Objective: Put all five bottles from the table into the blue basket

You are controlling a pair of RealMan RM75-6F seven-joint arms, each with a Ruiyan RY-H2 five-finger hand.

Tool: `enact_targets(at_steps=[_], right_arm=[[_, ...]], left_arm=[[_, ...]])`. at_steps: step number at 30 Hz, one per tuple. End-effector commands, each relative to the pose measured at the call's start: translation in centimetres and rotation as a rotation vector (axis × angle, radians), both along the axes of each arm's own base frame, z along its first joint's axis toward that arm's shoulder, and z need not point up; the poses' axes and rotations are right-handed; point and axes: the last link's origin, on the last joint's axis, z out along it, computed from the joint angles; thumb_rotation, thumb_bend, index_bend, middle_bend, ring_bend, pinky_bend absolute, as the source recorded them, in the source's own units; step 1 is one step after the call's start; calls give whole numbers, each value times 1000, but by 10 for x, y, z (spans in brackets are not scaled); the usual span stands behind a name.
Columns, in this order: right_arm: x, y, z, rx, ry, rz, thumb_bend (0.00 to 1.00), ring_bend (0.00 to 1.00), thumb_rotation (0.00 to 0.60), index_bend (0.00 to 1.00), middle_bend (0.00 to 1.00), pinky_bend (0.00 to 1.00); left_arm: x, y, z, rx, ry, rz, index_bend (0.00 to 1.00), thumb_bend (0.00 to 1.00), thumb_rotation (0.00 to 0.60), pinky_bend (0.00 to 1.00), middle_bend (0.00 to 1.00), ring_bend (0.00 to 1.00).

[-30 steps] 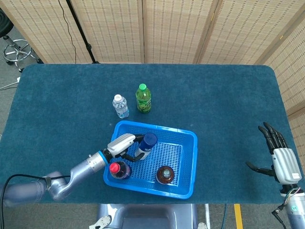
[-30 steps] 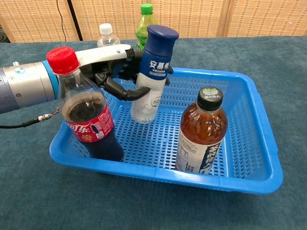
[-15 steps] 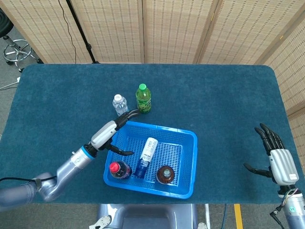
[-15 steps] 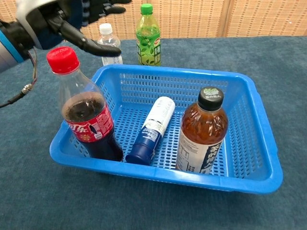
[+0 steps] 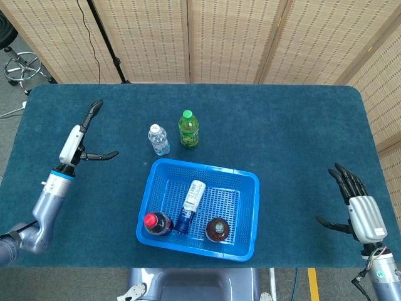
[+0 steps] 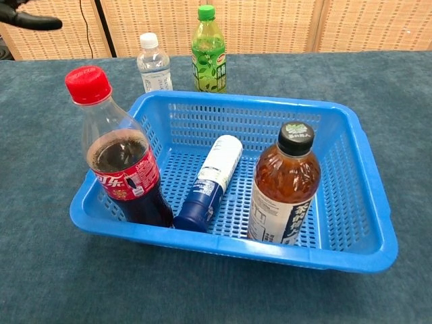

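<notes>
The blue basket (image 5: 245, 188) (image 6: 358, 169) holds three bottles: a cola bottle (image 5: 156, 223) (image 6: 123, 162) with a red cap upright, a white bottle with a blue cap (image 5: 190, 203) (image 6: 209, 181) lying on its side, and a brown tea bottle (image 5: 217, 229) (image 6: 285, 185) upright. A small clear water bottle (image 5: 158, 139) (image 6: 153, 65) and a green bottle (image 5: 188, 129) (image 6: 208, 50) stand on the table behind the basket. My left hand (image 5: 76, 138) hovers open far left of the basket, holding nothing. My right hand (image 5: 359, 210) is open near the table's right front corner.
Dark blue cloth covers the table (image 5: 282, 125). Wicker screens stand behind it. A stool (image 5: 22, 66) and a stand's cables sit on the floor at the back left.
My left hand let go of the white bottle, which now lies on its side in the basket. The hand then withdrew far to the left, away from the basket. The right hand barely shifted.
</notes>
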Motion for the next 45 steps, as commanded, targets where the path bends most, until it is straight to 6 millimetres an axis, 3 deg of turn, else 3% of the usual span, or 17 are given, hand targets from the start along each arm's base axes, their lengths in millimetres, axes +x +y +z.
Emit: enact_targets(at_steps=[1, 9, 17, 26, 29, 32, 34, 40, 45], right_arm=[[0, -2, -3, 8, 5, -1, 0, 0, 600, 0, 0, 64], [-5, -7, -5, 12, 17, -25, 0, 0, 600, 0, 0, 64], [-11, -14, -3, 5, 17, -53, 0, 0, 600, 0, 0, 64], [-16, -20, -3, 8, 22, -77, 0, 0, 600, 0, 0, 64], [-18, -21, -3, 6, 23, -82, 0, 0, 600, 0, 0, 64], [-19, -23, -2, 5, 20, -89, 0, 0, 600, 0, 0, 64], [-20, -24, -1, 1, 17, -89, 0, 0, 600, 0, 0, 64], [-20, -24, 0, -3, 14, -90, 0, 0, 600, 0, 0, 64], [-19, -23, 1, -5, 11, -87, 0, 0, 600, 0, 0, 64]], left_arm=[[-14, 14, -28, -79, 15, 84, 0, 0, 600, 0, 0, 0], [-10, 34, -69, -156, 62, 128, 0, 0, 600, 0, 0, 0], [23, 57, -107, -263, 87, 121, 0, 0, 600, 0, 0, 0], [55, 70, -130, -310, 36, 100, 0, 0, 600, 0, 0, 0], [59, 74, -134, -304, 43, 109, 0, 0, 600, 59, 0, 4], [64, 77, -140, -296, 72, 113, 0, 0, 600, 166, 0, 106], [67, 79, -143, -288, 80, 119, 61, 27, 600, 222, 55, 210], [73, 82, -143, -244, 63, 130, 518, 262, 600, 345, 440, 418], [73, 85, -124, -145, 32, 118, 632, 322, 600, 371, 532, 466]])
